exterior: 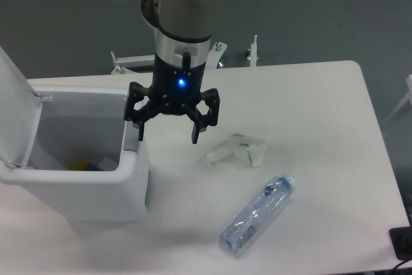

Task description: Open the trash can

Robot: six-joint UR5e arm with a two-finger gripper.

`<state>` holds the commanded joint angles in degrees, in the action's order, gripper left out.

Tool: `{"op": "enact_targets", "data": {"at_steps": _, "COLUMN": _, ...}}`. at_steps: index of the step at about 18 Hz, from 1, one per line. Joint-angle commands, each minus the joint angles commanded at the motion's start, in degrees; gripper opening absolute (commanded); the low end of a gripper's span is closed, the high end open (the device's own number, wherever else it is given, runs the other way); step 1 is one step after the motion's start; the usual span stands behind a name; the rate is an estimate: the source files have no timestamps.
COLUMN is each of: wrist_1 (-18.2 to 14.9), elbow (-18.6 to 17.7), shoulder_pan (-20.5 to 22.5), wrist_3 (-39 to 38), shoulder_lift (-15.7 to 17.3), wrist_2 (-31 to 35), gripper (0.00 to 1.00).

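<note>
The white trash can point(96, 191) stands at the left of the table with its lid point(16, 104) swung up on the left side, so the inside shows. Some yellow and blue items lie at its bottom. My gripper point(168, 134) hangs open just past the can's right rim, one finger point(140, 132) over the grey tab on the rim and the other over the table. Nothing is between the fingers.
A crumpled white piece point(237, 150) lies on the table right of the gripper. A clear plastic bottle point(257, 214) lies on its side toward the front. The table's right edge runs down past the bottle; a black object point(402, 243) sits at the lower right corner.
</note>
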<state>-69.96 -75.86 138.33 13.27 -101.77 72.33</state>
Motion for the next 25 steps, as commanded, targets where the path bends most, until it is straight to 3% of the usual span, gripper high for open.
{"op": "enact_targets", "data": {"at_steps": 2, "wrist_1": -0.09, "elbow": 1.24, "shoulder_pan": 1.58, "wrist_3": 1.31, "shoulder_lift": -1.06, "wrist_2": 0.44, "gripper": 1.00}}
{"op": "enact_targets", "data": {"at_steps": 5, "wrist_1": -0.78, "elbow": 0.63, "shoulder_pan": 2.99, "wrist_3": 14.71, "shoulder_lift": -1.32, "wrist_2": 5.86, "gripper": 1.00}}
{"op": "enact_targets", "data": {"at_steps": 7, "wrist_1": -0.97, "elbow": 0.28, "shoulder_pan": 4.04, "wrist_3": 19.14, "shoulder_lift": -1.94, "wrist_2": 8.25, "gripper": 1.00}}
{"op": "enact_targets", "data": {"at_steps": 16, "wrist_1": -1.40, "elbow": -1.92, "shoulder_pan": 12.57, "wrist_3": 37.07, "shoulder_lift": -5.01, "wrist_2": 9.66, "gripper": 1.00}}
{"op": "enact_targets", "data": {"at_steps": 25, "wrist_1": -4.04, "elbow": -2.80, "shoulder_pan": 15.21, "wrist_3": 52.82, "shoulder_lift": -7.39, "wrist_2": 17.05, "gripper": 1.00}}
